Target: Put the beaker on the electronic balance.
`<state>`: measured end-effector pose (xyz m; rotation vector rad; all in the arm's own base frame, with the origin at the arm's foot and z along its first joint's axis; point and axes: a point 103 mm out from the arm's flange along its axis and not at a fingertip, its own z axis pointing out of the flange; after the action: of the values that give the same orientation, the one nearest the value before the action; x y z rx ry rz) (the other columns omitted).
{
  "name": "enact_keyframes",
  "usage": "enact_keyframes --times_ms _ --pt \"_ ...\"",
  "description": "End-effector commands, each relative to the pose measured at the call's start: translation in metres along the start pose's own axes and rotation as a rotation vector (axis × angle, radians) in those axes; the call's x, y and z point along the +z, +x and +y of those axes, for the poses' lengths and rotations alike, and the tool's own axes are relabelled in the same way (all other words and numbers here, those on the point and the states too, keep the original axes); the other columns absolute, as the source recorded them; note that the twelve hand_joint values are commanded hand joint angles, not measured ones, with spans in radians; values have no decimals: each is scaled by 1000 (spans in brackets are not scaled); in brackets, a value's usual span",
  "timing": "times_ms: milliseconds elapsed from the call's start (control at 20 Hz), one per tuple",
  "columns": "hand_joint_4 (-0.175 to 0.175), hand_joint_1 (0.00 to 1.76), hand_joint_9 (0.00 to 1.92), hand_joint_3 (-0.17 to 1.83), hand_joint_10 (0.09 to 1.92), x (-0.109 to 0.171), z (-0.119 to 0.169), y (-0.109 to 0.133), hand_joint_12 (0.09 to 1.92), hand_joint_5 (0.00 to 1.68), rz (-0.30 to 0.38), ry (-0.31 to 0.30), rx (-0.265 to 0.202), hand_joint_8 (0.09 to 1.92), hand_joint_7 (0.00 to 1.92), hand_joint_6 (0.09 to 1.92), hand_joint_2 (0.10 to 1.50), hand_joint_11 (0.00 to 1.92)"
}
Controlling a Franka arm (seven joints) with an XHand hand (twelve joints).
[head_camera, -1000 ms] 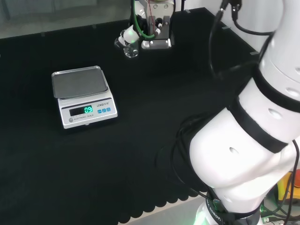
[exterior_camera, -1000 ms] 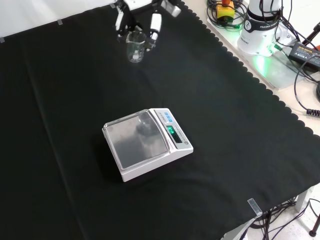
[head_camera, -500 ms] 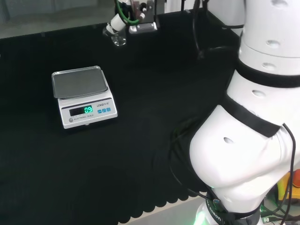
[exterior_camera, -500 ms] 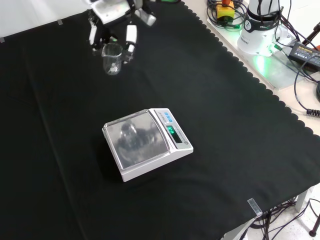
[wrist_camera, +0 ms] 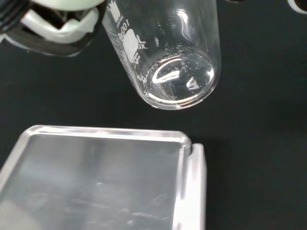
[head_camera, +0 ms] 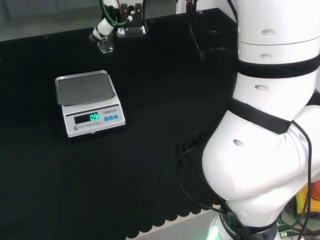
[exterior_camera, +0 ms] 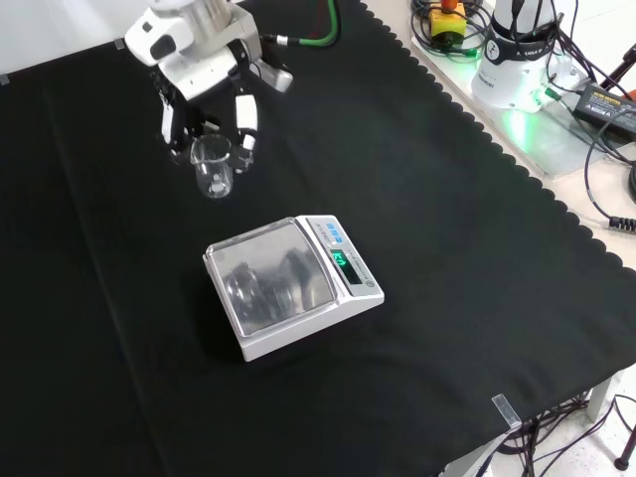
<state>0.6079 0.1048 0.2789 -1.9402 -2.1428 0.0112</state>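
The hand (exterior_camera: pixel 204 75) grips a clear glass beaker (exterior_camera: pixel 212 166) between curled fingers (exterior_camera: pixel 245 117) and holds it above the black cloth (exterior_camera: pixel 447 248). Below and just ahead of the hand sits the electronic balance (exterior_camera: pixel 293 286), its steel pan (wrist_camera: pixel 91 182) bare.

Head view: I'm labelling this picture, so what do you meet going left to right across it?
Electronic balance → beaker, held in the hand just to its right → the arm's own big white links.
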Motion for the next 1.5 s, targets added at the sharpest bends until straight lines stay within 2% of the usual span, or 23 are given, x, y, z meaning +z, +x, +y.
enact_keyframes --times_ms 50,500,800,900,1000,1150,1250,1500 --pt "-175 1197 1901 820 256 18 1 13 633 1276 73 40 -1 370 1740 740 579 1669" --pt "-175 1197 1900 822 258 39 11 11 633 1276 85 36 1 367 1742 742 577 1665" --pt "-175 1197 1900 823 258 61 22 20 633 1276 73 67 -15 366 1743 743 577 1664" --pt "-175 1197 1900 824 259 61 18 7 633 1276 91 63 -20 366 1743 743 577 1663" --pt "-175 1197 1899 824 259 63 18 5 634 1276 93 64 -22 366 1744 743 577 1663" --pt "-175 1197 1899 825 259 66 21 9 634 1276 55 74 -6 365 1744 744 576 1663" --pt "-175 1197 1899 825 260 68 20 5 635 1275 67 67 -9 364 1745 744 576 1662" --pt "-175 1197 1898 826 261 86 30 28 636 1275 22 70 -4 363 1746 746 576 1662"
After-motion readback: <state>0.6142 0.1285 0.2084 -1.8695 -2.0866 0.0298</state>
